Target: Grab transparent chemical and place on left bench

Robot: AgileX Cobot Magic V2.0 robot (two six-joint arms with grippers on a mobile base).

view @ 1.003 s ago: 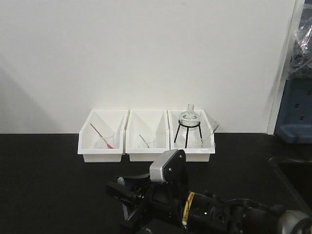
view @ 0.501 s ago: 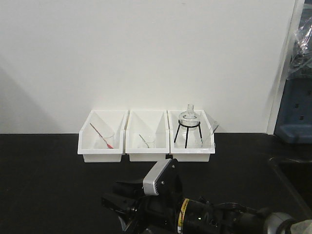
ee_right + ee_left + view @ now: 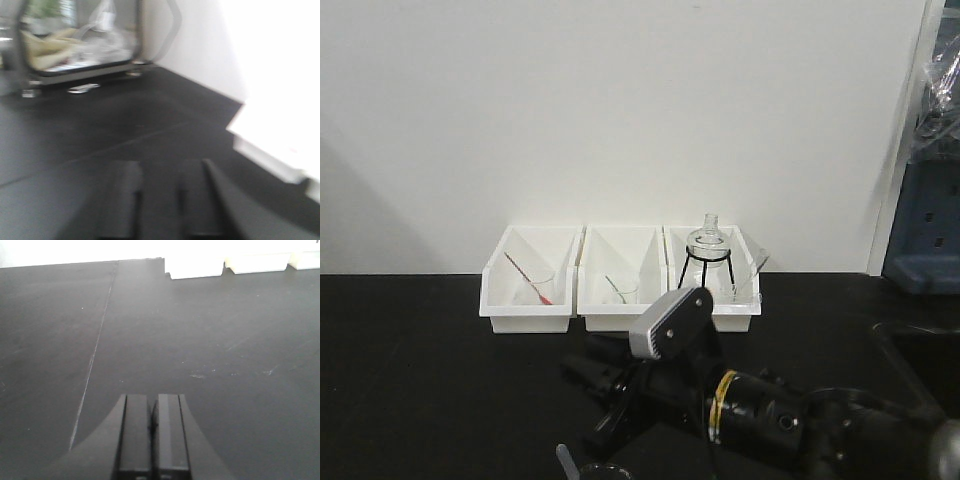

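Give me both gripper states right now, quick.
Left gripper: closed, nothing between the fingers, above the bare black bench.
Right gripper: slightly open, holding nothing; the view is blurred.

My left gripper (image 3: 154, 437) hangs over the left bench (image 3: 210, 340), its fingers (image 3: 135, 435) pressed together with nothing between them. White bins (image 3: 195, 267) line the far edge.
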